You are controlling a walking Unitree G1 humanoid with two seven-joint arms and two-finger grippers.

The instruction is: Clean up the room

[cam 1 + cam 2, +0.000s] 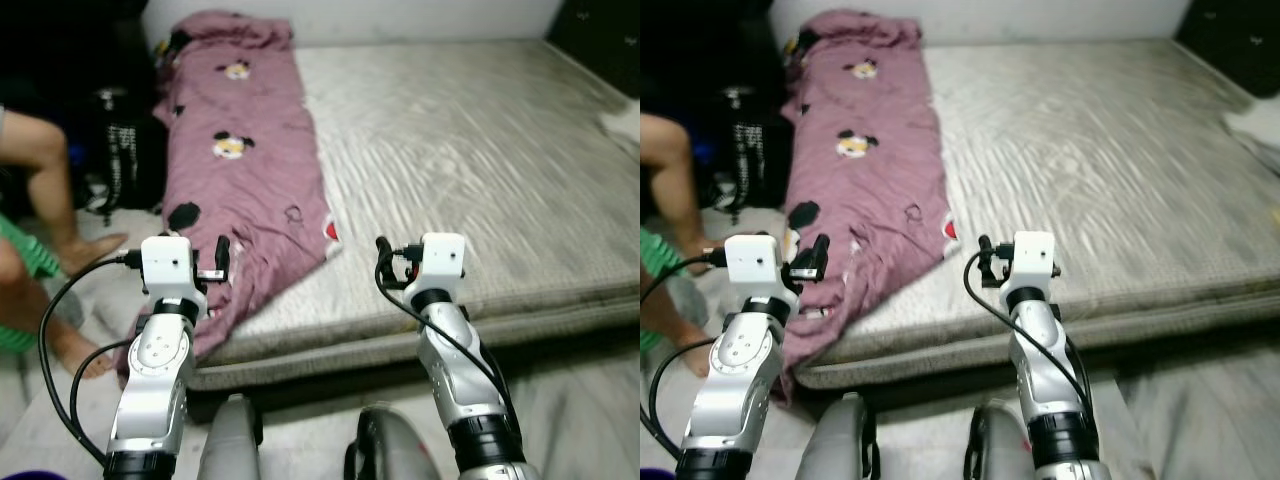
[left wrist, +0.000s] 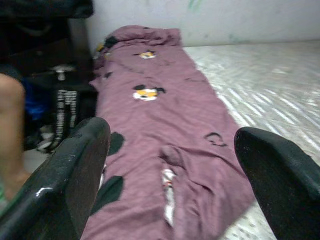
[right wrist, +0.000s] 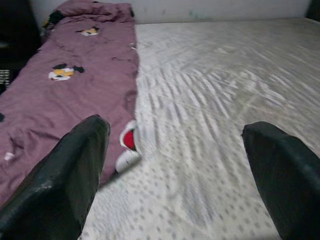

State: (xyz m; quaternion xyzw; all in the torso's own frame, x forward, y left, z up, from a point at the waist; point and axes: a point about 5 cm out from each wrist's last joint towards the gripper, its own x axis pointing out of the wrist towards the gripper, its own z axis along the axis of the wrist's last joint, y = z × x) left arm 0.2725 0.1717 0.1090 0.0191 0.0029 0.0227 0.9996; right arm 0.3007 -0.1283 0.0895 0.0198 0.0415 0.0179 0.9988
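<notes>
Left eye view: both arms are up in front of you, at the near edge of the low grey mattress (image 1: 480, 150). Your left gripper (image 2: 172, 170) has its two black fingers spread wide with nothing between them. It points at the long purple blanket with cartoon mice (image 1: 240, 150), just beside its near end, which droops over the near left corner of the mattress. Your right gripper (image 3: 175, 175) is spread wide too and holds nothing. It points at the bare mattress beside the blanket's right edge. The blanket runs up the left edge to the far left corner. I think the blanket comes first. Go slow and pinch the hanging end. A person's legs (image 1: 45, 190) are on the floor close by, so keep your left arm away.
</notes>
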